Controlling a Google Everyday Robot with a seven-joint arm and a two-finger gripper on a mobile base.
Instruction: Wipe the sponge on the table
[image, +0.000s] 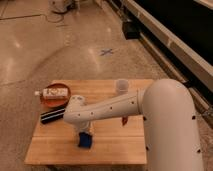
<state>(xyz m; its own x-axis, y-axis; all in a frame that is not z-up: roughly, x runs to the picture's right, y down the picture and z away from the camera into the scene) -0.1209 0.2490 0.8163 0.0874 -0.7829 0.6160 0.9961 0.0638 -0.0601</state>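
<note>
The white arm (165, 120) rises beside the table's right edge and stretches leftward over its middle. The table (117, 145) is a light wooden top made of long planks. At its far left corner sits a reddish-brown bowl (55, 103) with a white labelled item (52, 92) lying across it. Just nearer, along the table's left edge, lies a black bar (52, 116). A white cup (120, 86) stands by the table's far edge. The blue sponge (85, 142) rests on the table's near middle part, and the gripper (83, 134) points straight down, clamped on the sponge's top.
</note>
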